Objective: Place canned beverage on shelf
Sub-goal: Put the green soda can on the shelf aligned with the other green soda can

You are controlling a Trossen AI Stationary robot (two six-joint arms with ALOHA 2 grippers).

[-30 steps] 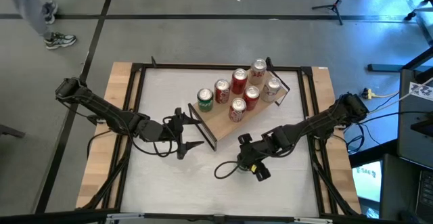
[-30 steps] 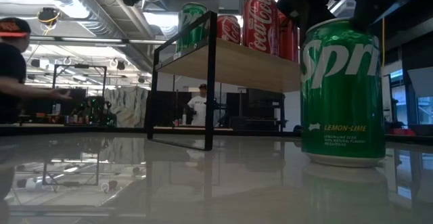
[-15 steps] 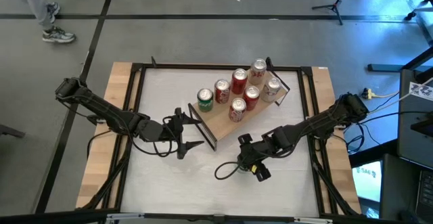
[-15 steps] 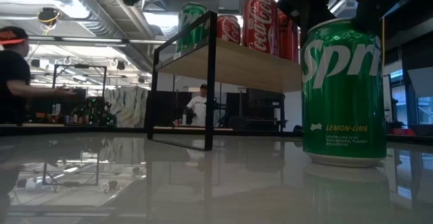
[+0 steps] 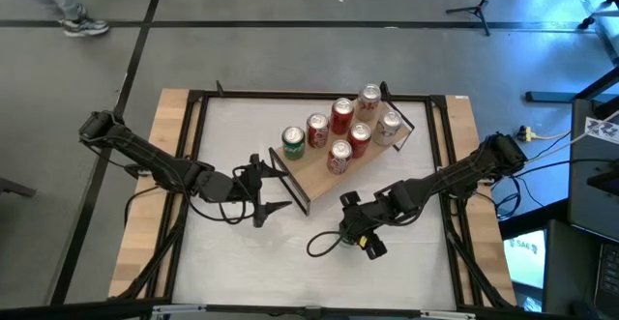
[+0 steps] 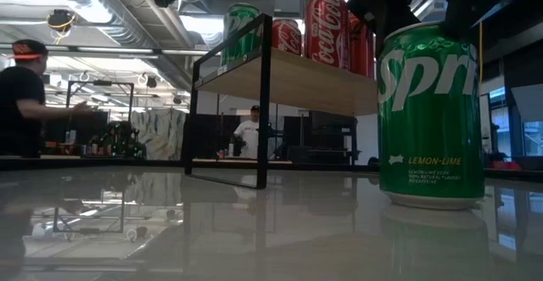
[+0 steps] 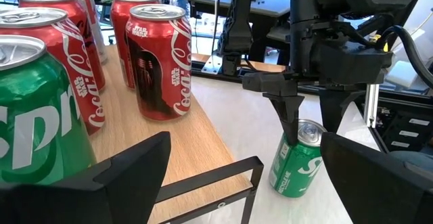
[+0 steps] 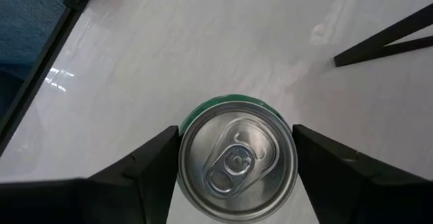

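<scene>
My right wrist view shows the right hand (image 8: 237, 160) astride the green can (image 8: 237, 158), fingers against both sides; the can stands on the white table (image 5: 242, 252). Overhead hides that can under the hand but shows the shelf (image 5: 334, 156) well apart, carrying seven cans. The left hand (image 7: 243, 176) rests wide open and empty beside the shelf's end. Low view: glossy tabletop, and a person (image 6: 21, 98) in the room behind.
</scene>
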